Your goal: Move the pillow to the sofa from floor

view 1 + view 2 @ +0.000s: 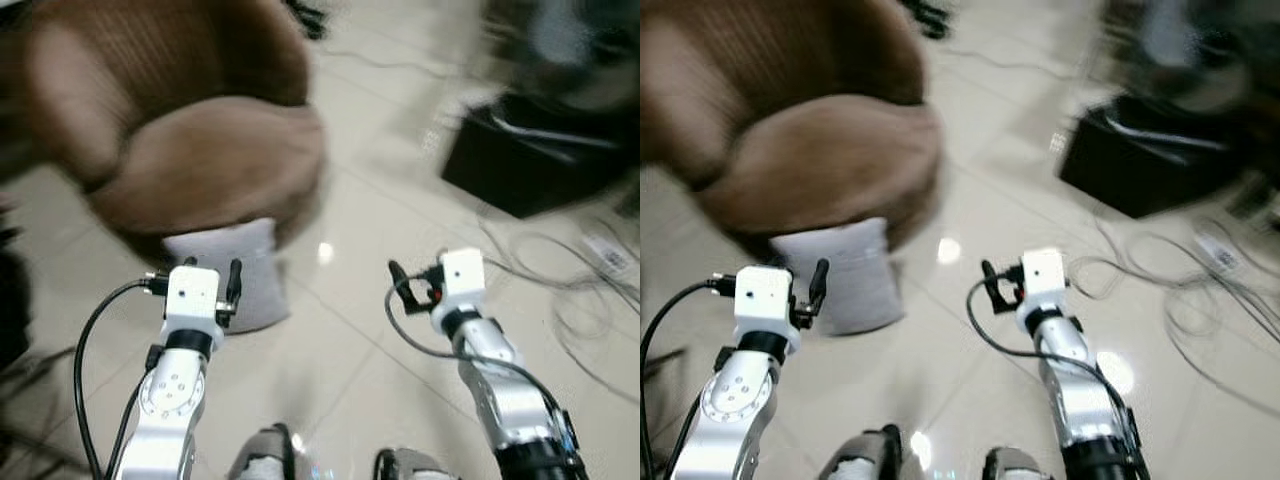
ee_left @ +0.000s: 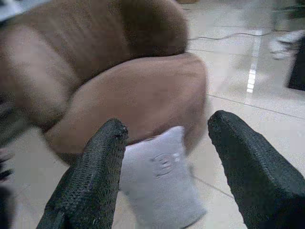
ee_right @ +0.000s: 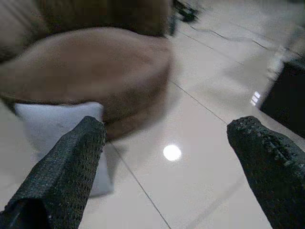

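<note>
Pillow on the floor against the sofa, both my grippers empty.

From my head, blurred: the grey pillow [image 1: 235, 275] leans on the brown sofa [image 1: 190, 130]; my left gripper [image 1: 225, 285] hangs just before it, my right gripper [image 1: 403, 283] off over bare floor [image 1: 350, 330], near a black box [image 1: 530, 160] and cables [image 1: 560, 270]. Left wrist: fingers [image 2: 90, 181] wide apart, holding nothing, pillow between them. Right wrist: fingers [image 3: 66, 171] wide apart, empty, pillow beside the sofa.

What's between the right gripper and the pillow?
Only bare tile floor lies between the right gripper and the pillow, as the right wrist view shows.
</note>
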`<state>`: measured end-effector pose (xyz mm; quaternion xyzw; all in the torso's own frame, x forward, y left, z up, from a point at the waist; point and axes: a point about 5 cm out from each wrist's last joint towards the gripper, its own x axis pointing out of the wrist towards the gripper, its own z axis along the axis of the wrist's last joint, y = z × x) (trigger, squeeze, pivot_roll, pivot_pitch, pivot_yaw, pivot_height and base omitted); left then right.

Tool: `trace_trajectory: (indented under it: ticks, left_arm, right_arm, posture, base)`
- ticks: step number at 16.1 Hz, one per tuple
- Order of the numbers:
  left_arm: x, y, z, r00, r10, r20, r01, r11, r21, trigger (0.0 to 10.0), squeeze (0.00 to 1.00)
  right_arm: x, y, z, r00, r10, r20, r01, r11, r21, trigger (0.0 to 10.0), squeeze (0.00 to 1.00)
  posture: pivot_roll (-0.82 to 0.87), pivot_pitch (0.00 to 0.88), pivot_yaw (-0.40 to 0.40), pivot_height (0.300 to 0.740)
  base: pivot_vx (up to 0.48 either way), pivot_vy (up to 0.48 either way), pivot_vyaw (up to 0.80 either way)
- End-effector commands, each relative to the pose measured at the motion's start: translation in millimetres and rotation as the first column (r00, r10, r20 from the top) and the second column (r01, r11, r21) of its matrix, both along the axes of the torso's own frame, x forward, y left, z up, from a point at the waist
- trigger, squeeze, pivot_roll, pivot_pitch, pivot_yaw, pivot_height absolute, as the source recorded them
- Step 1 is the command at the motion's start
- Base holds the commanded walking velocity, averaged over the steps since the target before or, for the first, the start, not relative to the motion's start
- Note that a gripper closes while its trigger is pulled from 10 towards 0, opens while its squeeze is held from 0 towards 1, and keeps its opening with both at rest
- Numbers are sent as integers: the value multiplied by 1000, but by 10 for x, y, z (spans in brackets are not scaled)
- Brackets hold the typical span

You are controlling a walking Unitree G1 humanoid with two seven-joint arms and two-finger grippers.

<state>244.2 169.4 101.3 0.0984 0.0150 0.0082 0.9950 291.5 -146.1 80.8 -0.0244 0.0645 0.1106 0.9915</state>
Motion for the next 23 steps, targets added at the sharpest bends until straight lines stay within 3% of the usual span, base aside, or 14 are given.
trace_trajectory:
  ticks: [1, 5, 9, 15, 20, 23]
  left_arm:
    - [3, 33, -32, 1000, 17, -11, -17, 1000, -8, 10000, 0]
    - [76, 48, -11, 1000, 12, 0, -12, 1000, -7, 10000, 0]
    - [130, 11, -15, 1000, -20, 0, 20, 1000, -12, 10000, 0]
    - [165, -43, -54, 999, -50, -12, 50, 998, -27, 10000, 0]
    - [217, -90, -57, 997, -79, -16, 79, 996, -34, 10000, 0]
    - [295, -77, -184, 997, -20, -80, 15, 998, -56, 10000, 0]
  right_arm:
    - [-18, 4, -31, 1000, 5, -11, -5, 1000, 4, 10000, 0]
    - [31, 23, -8, 1000, -1, 0, 1, 1000, 4, 10000, 0]
    - [25, -105, -37, 993, -114, 1, 114, 993, 9, 10000, 0]
    - [-108, -214, -91, 987, -158, -9, 158, 987, 8, 10000, 0]
    - [-143, -267, -87, 983, -183, -9, 183, 983, 7, 10000, 0]
    - [-147, -339, -73, 976, -220, -8, 220, 976, 3, 10000, 0]
  posture:
    - [22, 141, 29, 740]
    - [15, 125, 42, 740]
    - [7, 126, 66, 740]
    - [-32, 136, 93, 740]
    - [-53, 137, 111, 740]
    - [-74, 132, 114, 740]
  base:
    - [0, 0, 800]
    - [0, 0, 800]
    - [0, 0, 0]
    - [0, 0, 0]
    - [270, 0, 0]
    - [89, 0, 0]
